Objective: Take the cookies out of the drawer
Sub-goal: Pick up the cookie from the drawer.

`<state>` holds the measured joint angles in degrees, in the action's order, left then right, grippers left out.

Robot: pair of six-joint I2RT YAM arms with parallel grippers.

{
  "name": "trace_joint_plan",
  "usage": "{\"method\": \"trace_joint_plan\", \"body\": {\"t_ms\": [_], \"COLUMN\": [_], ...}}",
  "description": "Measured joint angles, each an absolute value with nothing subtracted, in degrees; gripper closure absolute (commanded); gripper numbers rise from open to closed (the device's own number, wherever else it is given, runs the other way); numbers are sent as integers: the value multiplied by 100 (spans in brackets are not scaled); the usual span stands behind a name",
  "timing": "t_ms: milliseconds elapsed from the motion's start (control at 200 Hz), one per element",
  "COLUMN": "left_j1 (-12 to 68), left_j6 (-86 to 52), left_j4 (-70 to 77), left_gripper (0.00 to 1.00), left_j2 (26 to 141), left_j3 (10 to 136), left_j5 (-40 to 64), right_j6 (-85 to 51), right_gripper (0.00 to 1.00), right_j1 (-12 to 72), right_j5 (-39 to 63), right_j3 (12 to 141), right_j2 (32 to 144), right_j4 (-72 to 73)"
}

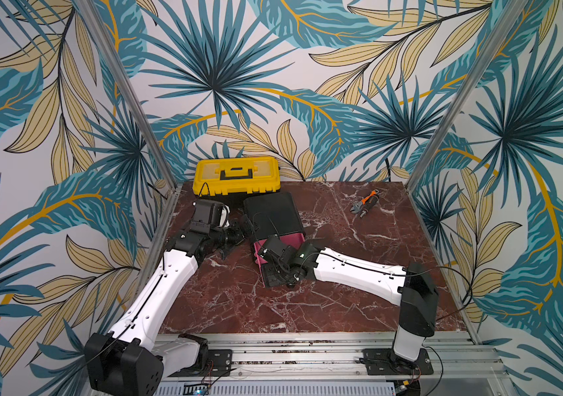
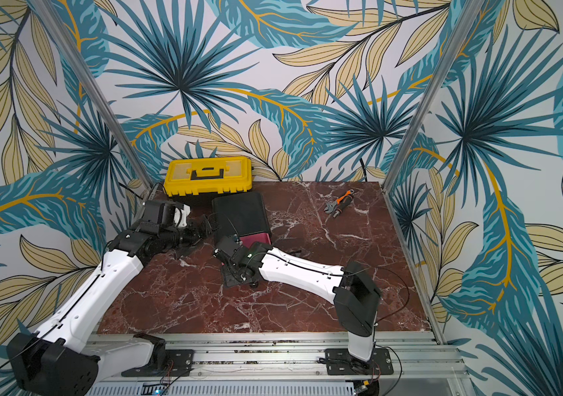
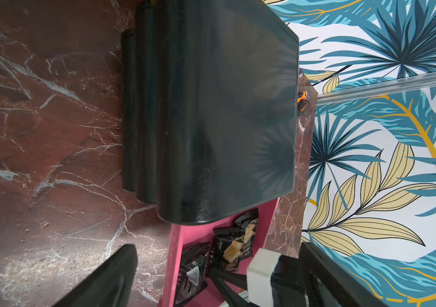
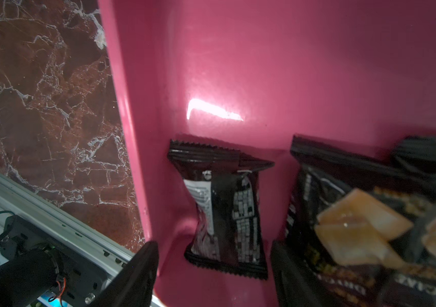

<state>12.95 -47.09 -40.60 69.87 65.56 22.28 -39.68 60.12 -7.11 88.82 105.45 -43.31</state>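
Cookies in black packets lie in the pink drawer, one between the right tool's spread jaws, untouched. Left tool stands open too.

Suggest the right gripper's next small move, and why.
Probably lower and close on the back-side-up black packet: the right gripper is open over the pink drawer, that packet lies between its jaws, and nothing is held yet.
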Motion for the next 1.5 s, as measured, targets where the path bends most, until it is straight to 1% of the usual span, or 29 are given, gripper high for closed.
{"method": "trace_joint_plan", "body": {"t_ms": [135, 346, 566, 701, 922, 1077, 1227, 1503], "left_j1": [1295, 1295, 1295, 1293, 1291, 1291, 1291, 1291], "left_j6": [-4624, -4589, -4595, -4576, -4578, -4578, -4576, -4580], "left_j4": [-4150, -4263, -4348, -4528, -4611, -4615, -4617, -4587], "left_gripper": [0, 0, 0, 0, 0, 0, 0, 0], "left_j2": [7061, 7061, 6967, 6737, 6565, 6630, 6792, 7022], "left_j3": [6670, 6726, 7024, 7024, 7024, 7030, 7100, 7419], "left_j5": [2235, 2259, 2309, 2222, 2156, 2147, 2147, 2174], "right_j6": [-4032, -4112, -4250, -4235, -4187, -4143, -4040, -3852], "right_gripper": [31, 32, 40, 48, 58, 64, 75, 88], "right_j1": [6047, 6071, 6097, 6125, 6031, 6045, 6047, 6047], "right_j5": [-788, -801, -797, -838, -1415, -1579, -1601, -1605], "right_j3": [8927, 9006, 9028, 9021, 8910, 8908, 8912, 8932], "right_j2": [10617, 10702, 10792, 10792, 10820, 10818, 10794, 10694], "right_j4": [-4329, -4320, -4056, -4001, -4117, -4147, -4167, -4228]}}
